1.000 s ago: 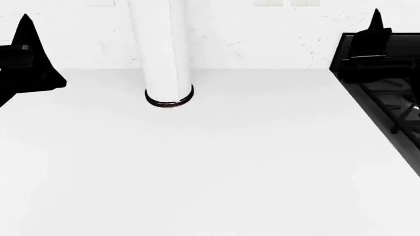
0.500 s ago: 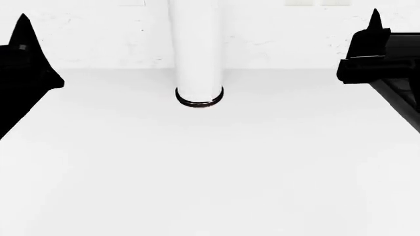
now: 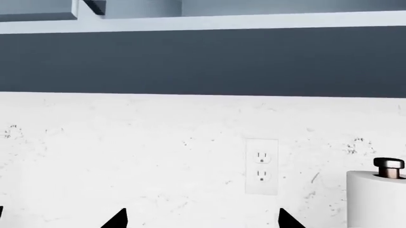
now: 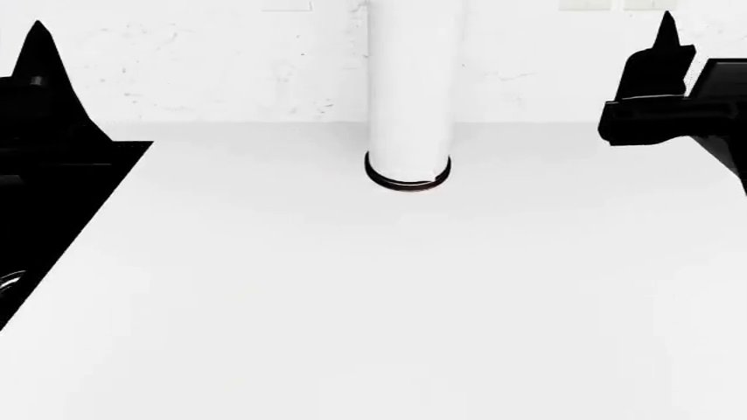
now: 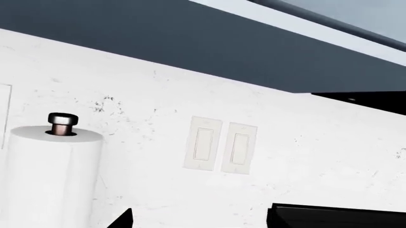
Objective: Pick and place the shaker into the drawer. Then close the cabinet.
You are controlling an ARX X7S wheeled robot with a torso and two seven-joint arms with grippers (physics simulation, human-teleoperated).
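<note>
White counter (image 4: 386,306) fills the space between the two grippers. Neither the shaker nor the drawer shows in any view, so their place cannot be told.

The left gripper (image 3: 201,221) is released. Its two black fingertips (image 3: 117,219) stand well apart with nothing between them, pointing at the wall (image 3: 127,152). An outlet (image 3: 261,166) sits on the wall beyond them.

The right gripper (image 4: 666,83) shows both fingertips well apart in its wrist view, so it is released. Beyond those tips is a pair of switches (image 5: 220,145).

A towel roll (image 4: 408,87) stands upright on the counter, ahead of both grippers and between them. A black recess (image 4: 52,219) lies under the left gripper.
</note>
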